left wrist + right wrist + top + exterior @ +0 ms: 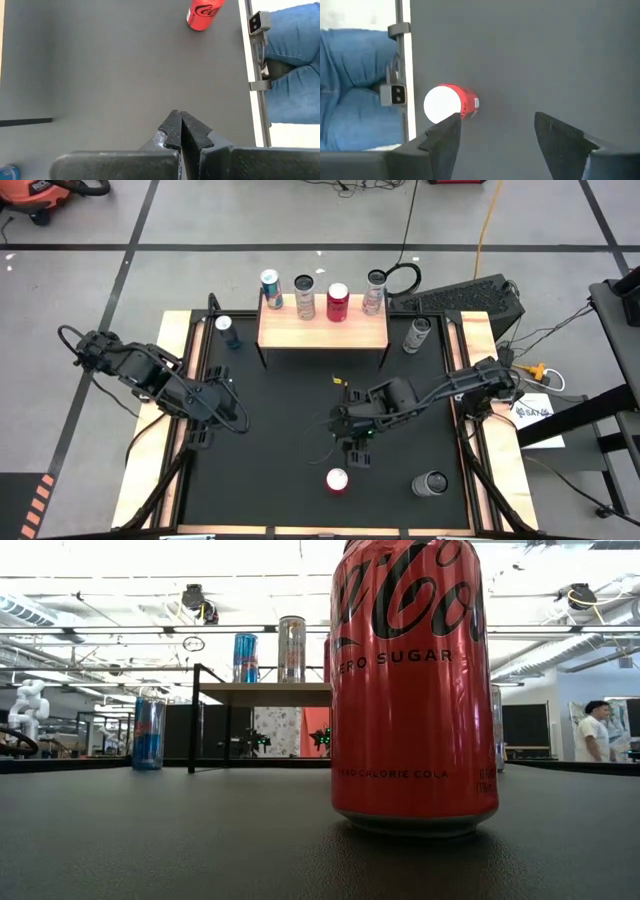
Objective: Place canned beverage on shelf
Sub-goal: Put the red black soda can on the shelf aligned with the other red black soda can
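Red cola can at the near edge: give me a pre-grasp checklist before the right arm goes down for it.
1. Red cola can upright on the mat: ok.
2. Right gripper open: ok, fingers spread in the right wrist view.
3. Gripper centred on the can: not ok, the can sits beside one finger, outside the gap.
4. Nothing crowding the can: ok, the silver can stands well apart.
5. Free slot on the shelf: cannot tell, four cans line its back edge.
6. Left gripper out of the way: ok, shut, parked at the left side.
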Motion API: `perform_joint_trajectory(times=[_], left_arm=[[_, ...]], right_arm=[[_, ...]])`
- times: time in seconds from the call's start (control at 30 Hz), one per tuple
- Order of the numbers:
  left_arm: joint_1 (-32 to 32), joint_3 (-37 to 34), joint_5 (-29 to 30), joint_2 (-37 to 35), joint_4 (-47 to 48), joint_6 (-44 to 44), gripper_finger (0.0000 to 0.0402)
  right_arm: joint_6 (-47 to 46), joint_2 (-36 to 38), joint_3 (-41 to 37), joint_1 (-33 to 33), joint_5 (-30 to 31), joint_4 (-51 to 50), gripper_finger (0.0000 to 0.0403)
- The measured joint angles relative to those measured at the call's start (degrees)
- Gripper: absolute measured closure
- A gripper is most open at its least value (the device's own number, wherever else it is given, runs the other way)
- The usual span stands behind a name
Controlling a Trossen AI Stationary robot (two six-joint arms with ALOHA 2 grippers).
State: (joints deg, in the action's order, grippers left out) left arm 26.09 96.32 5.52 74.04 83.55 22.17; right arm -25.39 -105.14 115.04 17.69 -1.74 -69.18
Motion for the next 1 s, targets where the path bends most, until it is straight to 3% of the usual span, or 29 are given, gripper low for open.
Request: perform_joint_trajectory(times=[0.6,0.73,1.0], left_arm=[[0.0,0.0,5.3,0.0,-0.7,0.0,0.0402],[0.0,0.0,5.5,0.0,-0.8,0.1,0.0402],[0.0,0.0,5.4,0.0,-2.2,6.1,0.0402]], right_arm=[[-3.8,0.0,0.0,2.2,-0.7,4.2,0.0171],[-1.3,-0.1,0.0,3.2,-3.2,4.3,0.0171],[3.8,-3.4,0.0,8.0,-1.4,5.7,0.0162]])
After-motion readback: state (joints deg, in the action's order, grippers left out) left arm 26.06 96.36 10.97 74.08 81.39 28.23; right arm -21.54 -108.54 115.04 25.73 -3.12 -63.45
